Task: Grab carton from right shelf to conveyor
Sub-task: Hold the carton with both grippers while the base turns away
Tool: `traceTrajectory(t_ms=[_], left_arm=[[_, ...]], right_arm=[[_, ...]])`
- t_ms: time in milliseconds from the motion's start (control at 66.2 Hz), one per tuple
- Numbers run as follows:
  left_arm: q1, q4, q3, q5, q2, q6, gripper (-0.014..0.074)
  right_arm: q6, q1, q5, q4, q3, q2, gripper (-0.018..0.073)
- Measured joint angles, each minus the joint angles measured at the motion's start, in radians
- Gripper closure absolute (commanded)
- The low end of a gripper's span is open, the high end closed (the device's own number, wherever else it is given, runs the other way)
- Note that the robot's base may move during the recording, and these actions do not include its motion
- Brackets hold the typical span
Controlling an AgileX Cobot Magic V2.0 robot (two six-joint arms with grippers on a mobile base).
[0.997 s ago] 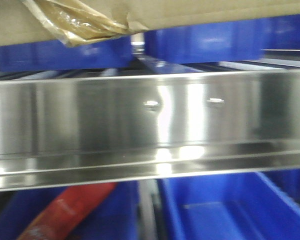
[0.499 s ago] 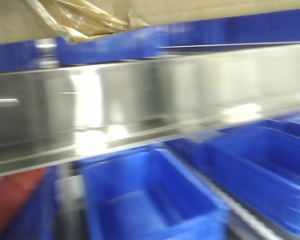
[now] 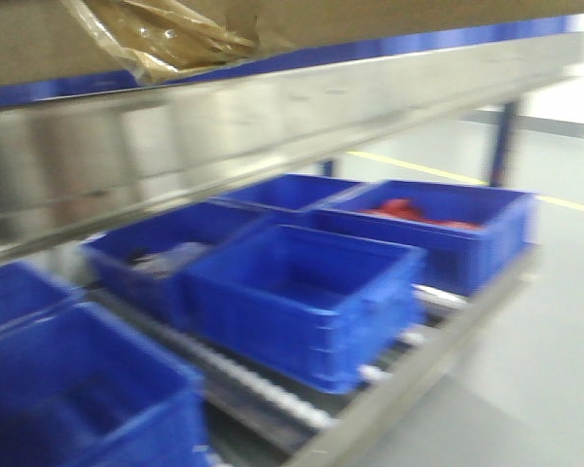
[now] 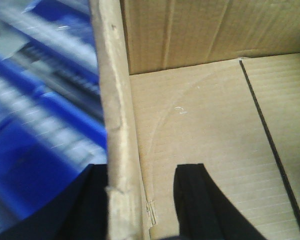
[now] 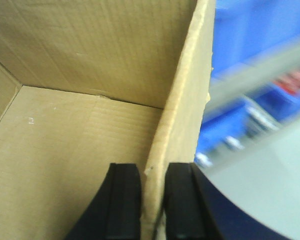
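Bright light, but my pictures are smeary.
My front view is blurry all over, and the shelf [image 3: 273, 107] shines pale. From my wrists the carton [image 4: 210, 130] looks sharp, but the bins [image 4: 35, 165] are just streaks.

The carton [image 3: 39, 44] closes off the top of the front view. Its tape tuft [image 3: 175, 44] hangs just above the stainless-steel rail [image 3: 273, 117], leaving only a thin gap between them. Below the rail, blue bins [image 3: 302, 292] sit close together along the roller track [image 3: 273, 394], so the only way in is through their open tops. Past the dark frame post [image 3: 503, 146] at the rack's right end, the grey floor [image 3: 545, 321] lies open on both sides of the yellow line [image 3: 419, 167].
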Motion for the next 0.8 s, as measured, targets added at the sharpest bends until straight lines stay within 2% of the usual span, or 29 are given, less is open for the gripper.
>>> traceTrajectory(t_ms=[801], left_arm=[[0.0,-0.002,0.0,0.0,0.0,0.0,0.061]], right_arm=[[0.0,0.0,-0.002,0.0,0.0,0.0,0.0627]])
